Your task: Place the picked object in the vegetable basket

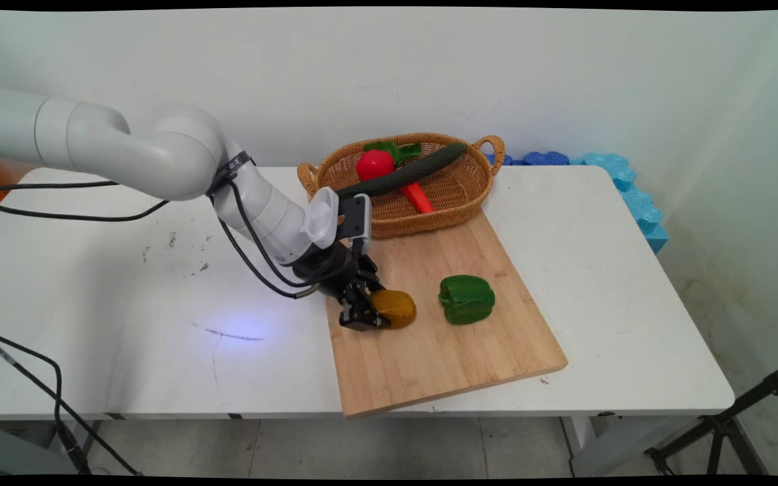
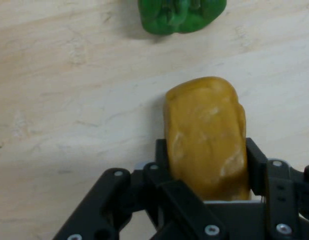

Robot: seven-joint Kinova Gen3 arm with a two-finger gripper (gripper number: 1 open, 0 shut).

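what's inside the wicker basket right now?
In the basket: a red tomato, green leaves, a cucumber lying across, an orange piece partly under it. Anything beneath them is hidden.

White arm reaching low from left, hand [image 2: 204,165] clamped (fingers [image 2: 162,155] pressing inward)

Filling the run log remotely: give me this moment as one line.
gripper: shut on yellow pepper | on cutting board | green pepper beside, apart | basket behind: cucumber, tomato, carrot

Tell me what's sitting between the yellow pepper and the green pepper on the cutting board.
Nothing: bare cutting board separates the yellow pepper and green pepper, clearest in the main view.
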